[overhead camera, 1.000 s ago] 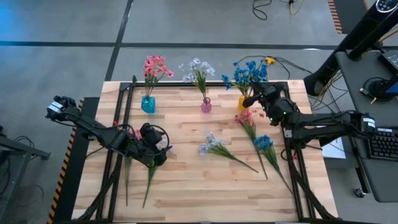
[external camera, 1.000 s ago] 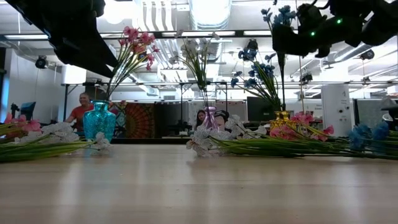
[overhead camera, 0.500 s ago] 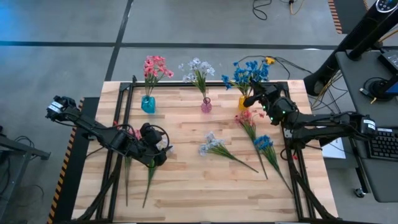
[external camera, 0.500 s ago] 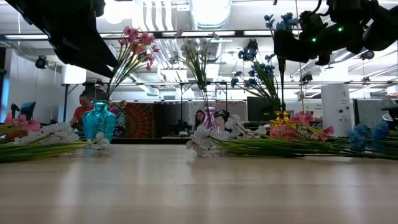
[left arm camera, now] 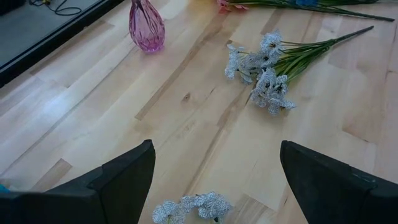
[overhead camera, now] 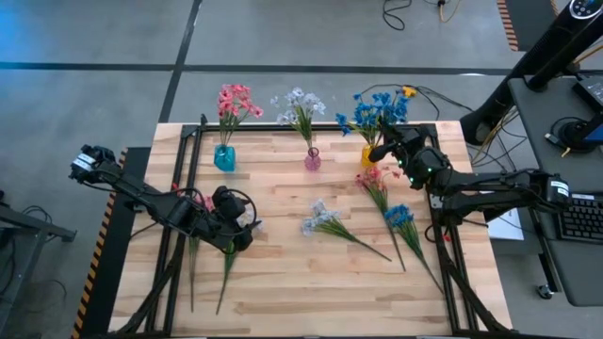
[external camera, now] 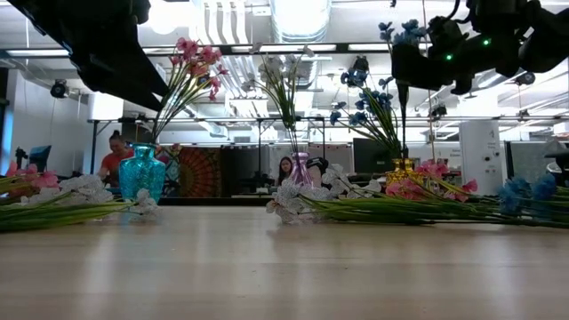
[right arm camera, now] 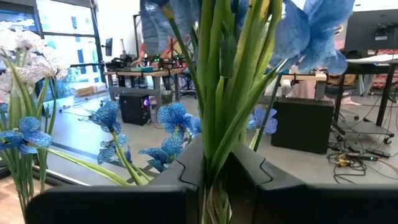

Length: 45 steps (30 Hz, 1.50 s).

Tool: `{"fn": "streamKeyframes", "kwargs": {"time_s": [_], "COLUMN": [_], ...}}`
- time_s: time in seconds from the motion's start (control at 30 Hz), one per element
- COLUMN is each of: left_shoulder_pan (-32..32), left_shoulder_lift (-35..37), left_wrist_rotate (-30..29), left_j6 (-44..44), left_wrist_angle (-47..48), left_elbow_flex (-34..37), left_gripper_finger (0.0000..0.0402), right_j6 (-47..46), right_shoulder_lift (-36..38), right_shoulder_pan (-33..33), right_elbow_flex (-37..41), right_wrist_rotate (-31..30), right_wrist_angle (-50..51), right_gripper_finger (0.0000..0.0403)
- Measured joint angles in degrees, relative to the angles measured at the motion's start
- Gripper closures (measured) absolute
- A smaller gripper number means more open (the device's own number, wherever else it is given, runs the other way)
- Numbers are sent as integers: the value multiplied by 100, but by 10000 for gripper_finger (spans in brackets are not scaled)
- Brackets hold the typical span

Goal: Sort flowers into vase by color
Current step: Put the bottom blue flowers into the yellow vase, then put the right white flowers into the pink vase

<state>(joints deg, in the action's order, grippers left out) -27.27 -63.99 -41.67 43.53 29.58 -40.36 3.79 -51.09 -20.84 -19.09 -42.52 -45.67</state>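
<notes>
The right gripper [right arm camera: 214, 168] is clenched on the green stems of a blue flower spray [right arm camera: 217, 74], holding it upright directly above the yellow vase [overhead camera: 366, 154] at the far right of the table [overhead camera: 283, 282]. Just below and nearer than this claw, a pink spray [overhead camera: 375, 181] and another blue spray [overhead camera: 399, 217] lie flat on the wood. Farther off to its side stand the pink vase [overhead camera: 312, 159] with pale flowers and the teal vase [overhead camera: 224, 157] with pink ones.

The left gripper [left arm camera: 211, 180] hangs released, fingers wide apart, over a pale spray [left arm camera: 193, 206] lying right beneath it. Ahead of it lies another pale spray [left arm camera: 264, 68].
</notes>
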Motion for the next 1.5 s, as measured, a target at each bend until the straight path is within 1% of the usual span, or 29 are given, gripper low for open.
{"fn": "streamKeyframes", "kwargs": {"time_s": [0.3, 1.07, 1.5], "left_shoulder_pan": [0, 0, -2], "left_shoulder_lift": [0, 0, 0], "left_wrist_rotate": [2, 5, 11], "left_j6": [0, 2, 2], "left_wrist_angle": [0, 0, 0], "left_elbow_flex": [0, 0, 0], "left_gripper_finger": [75, 75, 75], "right_j6": [-42, -425, -957], "right_shoulder_lift": [-2, 0, 4], "right_shoulder_pan": [4, 4, 4], "right_elbow_flex": [0, 0, -24], "right_wrist_rotate": [-101, -111, -105], "right_wrist_angle": [39, 260, 908], "right_gripper_finger": [317, 236, 190]}}
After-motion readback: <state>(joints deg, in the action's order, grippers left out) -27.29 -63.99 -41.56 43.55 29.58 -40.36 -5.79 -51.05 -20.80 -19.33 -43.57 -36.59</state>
